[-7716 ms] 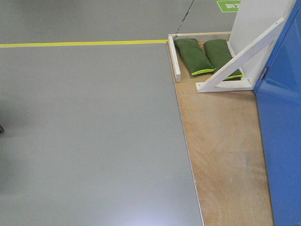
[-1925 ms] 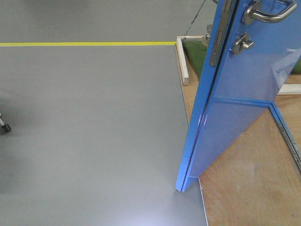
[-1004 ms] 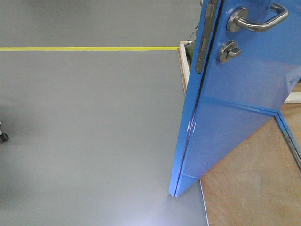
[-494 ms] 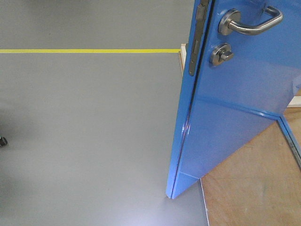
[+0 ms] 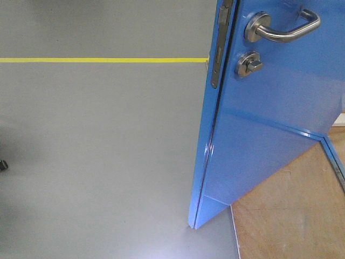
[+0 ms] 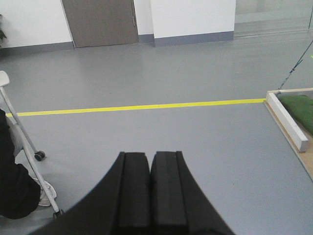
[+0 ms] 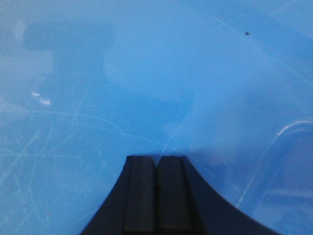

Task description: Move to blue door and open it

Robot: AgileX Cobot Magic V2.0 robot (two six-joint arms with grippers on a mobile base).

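Door: The blue door [image 5: 269,135] fills the 3 o'clock side of the front view. It stands open, swung out over the floor [image 5: 97,151], with its thin edge facing the camera. Its bottom corner is at 6 o'clock, over the gray floor, a little left of where it meets the wood board [image 5: 291,216].
Handle: The silver handle [image 5: 280,29] is up at 1 o'clock on the door. It lies level.
Lock: The round lock [image 5: 248,63] sits just under the handle.
Latch plate: The latch plate [image 5: 217,54] is a long metal strip on the door's thin edge, near 12 o'clock, beside the lock.
Floor: It is gray and a bit shiny. It takes up the whole 9 o'clock side.
Yellow line: The yellow line [image 5: 102,60] runs from 10 o'clock straight across and stops at the door's edge.
Wood board: It lies flat at 5 o'clock, behind the open door.
Left hand: The left gripper [image 6: 149,156] has its two black fingers [image 6: 134,186] pressed together. It holds nothing. It points out over the gray floor.
Right hand: The right gripper [image 7: 156,159] also has its fingers pressed together and holds nothing. Shiny blue door with thin scratches fills its whole view. The tip is very near the door, but I cannot tell if it touches.
Frame and what is in it: In the left wrist view a low white frame [image 6: 287,120] lies on the floor at 3 o'clock. A green bag [image 6: 299,107] lies inside it. Only part of the bag shows.
Far off: A gray door [image 6: 100,22] is in the wall at 11 o'clock. A small wheel [image 6: 39,155] on a thin white leg is at 9 o'clock. A person [image 6: 12,186] in dark clothes is at 8 o'clock.
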